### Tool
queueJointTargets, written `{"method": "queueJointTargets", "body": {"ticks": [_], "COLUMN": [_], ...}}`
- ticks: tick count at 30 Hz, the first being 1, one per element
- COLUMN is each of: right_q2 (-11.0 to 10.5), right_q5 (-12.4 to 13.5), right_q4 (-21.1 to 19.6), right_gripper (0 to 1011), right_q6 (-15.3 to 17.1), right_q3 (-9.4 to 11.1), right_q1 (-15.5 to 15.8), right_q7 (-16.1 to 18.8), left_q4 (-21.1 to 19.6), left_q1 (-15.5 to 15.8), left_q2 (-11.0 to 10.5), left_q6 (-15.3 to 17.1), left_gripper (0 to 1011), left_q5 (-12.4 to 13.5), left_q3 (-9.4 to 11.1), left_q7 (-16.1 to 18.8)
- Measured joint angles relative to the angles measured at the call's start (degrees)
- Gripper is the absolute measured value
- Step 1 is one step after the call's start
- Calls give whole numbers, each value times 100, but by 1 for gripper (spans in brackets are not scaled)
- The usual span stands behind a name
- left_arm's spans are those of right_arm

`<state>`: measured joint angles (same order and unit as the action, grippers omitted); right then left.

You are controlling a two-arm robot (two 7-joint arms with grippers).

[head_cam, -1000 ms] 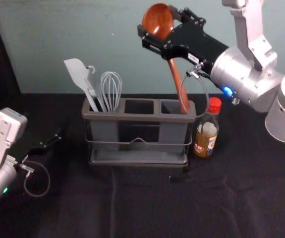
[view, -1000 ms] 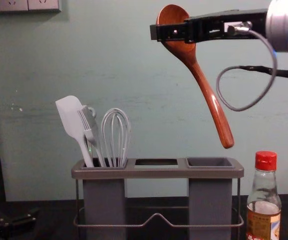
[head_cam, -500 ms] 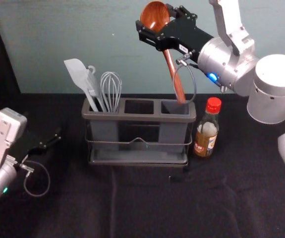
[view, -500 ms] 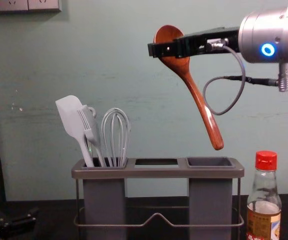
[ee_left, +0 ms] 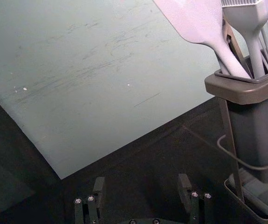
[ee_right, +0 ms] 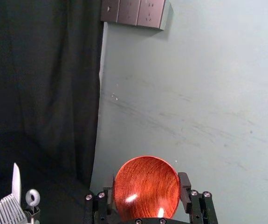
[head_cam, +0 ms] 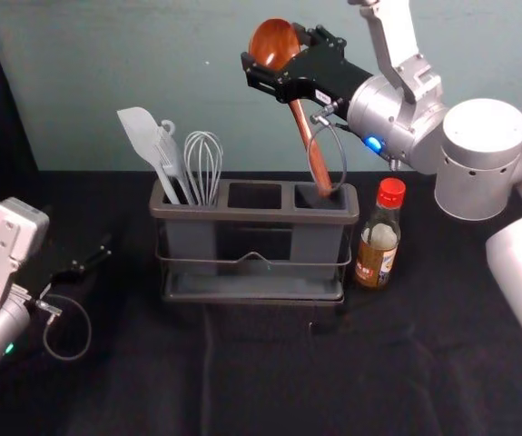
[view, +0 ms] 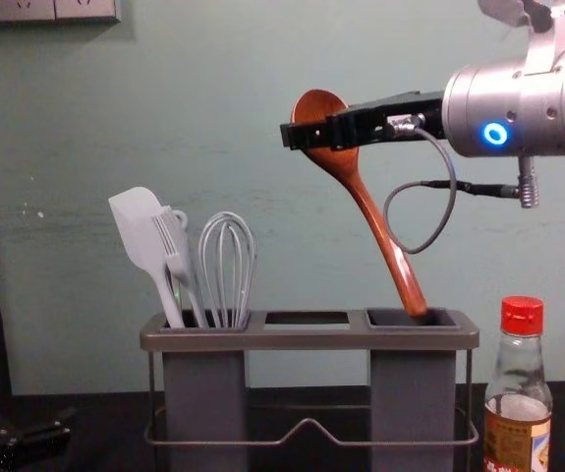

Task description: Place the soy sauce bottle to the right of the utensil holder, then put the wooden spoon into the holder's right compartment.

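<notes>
Head view, from where I'm standing: soy sauce bottle [head_cam: 377, 247] is upright just beside the utensil holder [head_cam: 253, 215], on its right, so I'd call part one done. Right gripper [head_cam: 274, 47] is up above the holder with the wooden spoon [head_cam: 302, 123], bowl up, handle slanting down to the right compartment [head_cam: 319, 196]. Left gripper [head_cam: 90, 261] is idle low on the left, well apart from the holder. Chest view: handle end is right at the compartment mouth; can't tell if it's below the rim. Spoon leans, bowl toward the middle of the holder. Spatula [view: 144, 236], brush [view: 178, 258] and whisk [view: 228, 265] are in the left compartment, middle one is between. Left wrist view: idle gripper's fingers [ee_left: 185, 189] are spread apart, nothing between them. Right wrist view: fingers [ee_right: 184, 189] are clamped on the spoon's bowl, one each side, concave face to the camera. Left to do, my read: lower the handle in, let go, back off. Part two is maybe halfway or better. Watch the slant: the handle could catch the rim if it drops off line.
</notes>
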<state>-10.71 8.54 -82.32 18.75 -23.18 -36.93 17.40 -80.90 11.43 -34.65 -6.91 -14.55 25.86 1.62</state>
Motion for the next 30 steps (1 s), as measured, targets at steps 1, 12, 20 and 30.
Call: {"method": "queueJointTargets", "body": {"ticks": [1, 12, 20, 30], "right_q2": [3, -64, -282, -752], "right_q5": [-3, 4, 225, 618], "right_q4": [11, -76, -607, -1441], "right_gripper": [837, 837, 837, 838], "right_q6": [-2, 29, 209, 439], "right_q3": [-2, 19, 192, 467], "right_q1": [-1, 197, 542, 1105], "right_q7": [6, 104, 190, 300], "left_q4": [0, 0, 0, 0], "left_q1": [0, 0, 0, 0], "left_q2": [0, 0, 0, 0], "left_q6": [0, 0, 0, 0], "left_gripper": [1011, 1011, 1011, 1012], "left_q5": [0, 0, 0, 0], "left_q3": [0, 0, 0, 0], "left_q7": [0, 0, 0, 0]}}
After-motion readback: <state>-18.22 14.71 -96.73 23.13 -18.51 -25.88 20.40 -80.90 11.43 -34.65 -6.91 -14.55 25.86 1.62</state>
